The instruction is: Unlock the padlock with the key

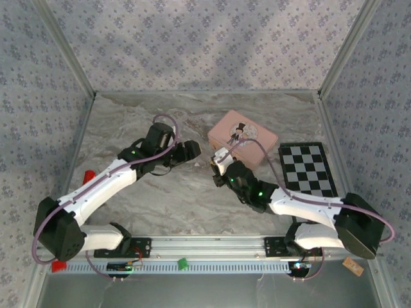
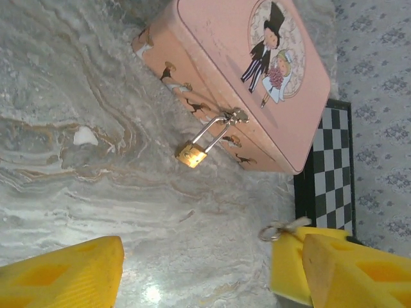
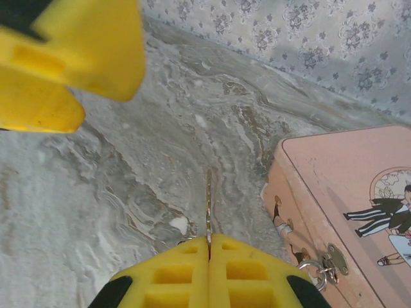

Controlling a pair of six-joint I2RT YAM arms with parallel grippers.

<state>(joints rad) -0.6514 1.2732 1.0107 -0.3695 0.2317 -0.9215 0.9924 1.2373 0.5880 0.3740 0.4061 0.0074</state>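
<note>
Marbled grey table runs out from the rail where both arms are bolted, and a red cylinder lies near its left edge. Both arms reach to the middle of the table, and their tips are close together in front of the pink box.

The right tool is pressed closed on the key. The thin grey blade sticks straight out from between the yellow pads, above the bare table. It points at the stretch just left of the box's front wall and touches nothing.

The left tool is spread wide, with nothing between its yellow fingers. It faces the box from the other side.

The padlock is ahead of it, near both tools but apart from each. Its silver shackle is closed through the hasp on the box's side wall. Its brass body hangs tilted at the foot of that wall, at the table. In the right wrist view, the shackle's loop shows to the right of the key and lower in the picture, clear of the blade.

Just right of the box lies a black-and-white checkered board. Pale walls papered with small flowers close in the far side and both flanks, with metal posts at the corners.
</note>
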